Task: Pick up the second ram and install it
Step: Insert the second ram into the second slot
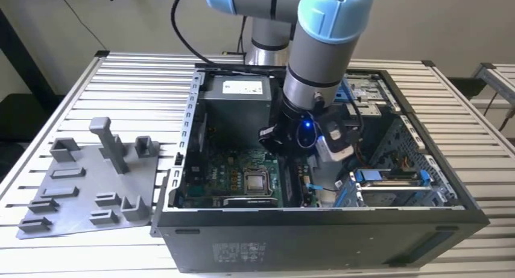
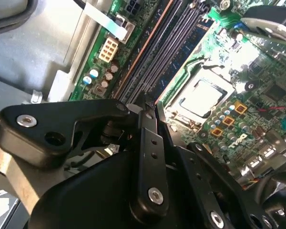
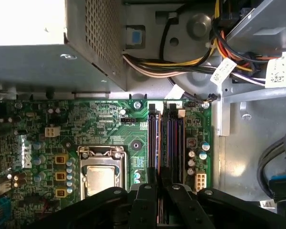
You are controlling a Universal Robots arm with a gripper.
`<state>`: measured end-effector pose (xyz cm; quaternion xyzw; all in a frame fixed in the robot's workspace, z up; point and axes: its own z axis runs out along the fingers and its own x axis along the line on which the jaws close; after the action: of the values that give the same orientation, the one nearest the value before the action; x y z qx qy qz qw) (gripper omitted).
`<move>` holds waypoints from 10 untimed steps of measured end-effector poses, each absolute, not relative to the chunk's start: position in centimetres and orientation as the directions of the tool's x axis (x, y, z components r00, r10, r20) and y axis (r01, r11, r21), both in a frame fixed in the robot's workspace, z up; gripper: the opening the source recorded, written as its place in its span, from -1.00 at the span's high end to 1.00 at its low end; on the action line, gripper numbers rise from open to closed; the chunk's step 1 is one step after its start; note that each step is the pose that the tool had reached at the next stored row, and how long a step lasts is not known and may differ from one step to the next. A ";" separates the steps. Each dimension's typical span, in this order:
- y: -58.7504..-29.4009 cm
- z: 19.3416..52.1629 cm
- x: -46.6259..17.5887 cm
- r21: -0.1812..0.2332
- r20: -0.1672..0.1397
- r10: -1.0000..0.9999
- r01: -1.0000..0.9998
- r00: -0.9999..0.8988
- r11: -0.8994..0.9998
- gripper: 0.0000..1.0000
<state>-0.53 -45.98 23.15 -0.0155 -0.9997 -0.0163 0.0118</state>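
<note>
Working inside the open black computer case (image 1: 322, 230) on the slatted metal counter (image 1: 72, 109), I have the black claw (image 3: 157, 191) low over the long black memory slots (image 3: 164, 138) at the green motherboard's (image 3: 109, 124) edge. Its fingers (image 2: 148, 138) look drawn together on a thin edge, probably the dark flat second ram (image 3: 158, 210), though I can't confirm it. I judge this the seating step: alignment over the slot, then a straight press.

1. A slatted metal desk (image 1: 113, 79) fills the exterior view.
2. A plain pale wall (image 1: 120, 18) stands behind it.
3. Another metal frame (image 1: 499, 79) stands at the exterior view's right.
</note>
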 end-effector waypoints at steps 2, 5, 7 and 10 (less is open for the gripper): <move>-46.0 23.1 -0.5 0.023 0.024 0.029 0.030 -0.999 0.999 0.72; -46.0 23.1 -0.5 0.021 0.024 0.029 0.030 -0.999 0.999 0.72; -46.0 23.1 -0.5 0.021 0.024 0.029 0.030 -0.999 0.999 0.72; -46.1 23.0 -0.4 0.021 0.024 0.029 0.030 -0.999 0.999 0.72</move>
<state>-0.39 -46.07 23.01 -0.0148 -0.9998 -0.0105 0.0117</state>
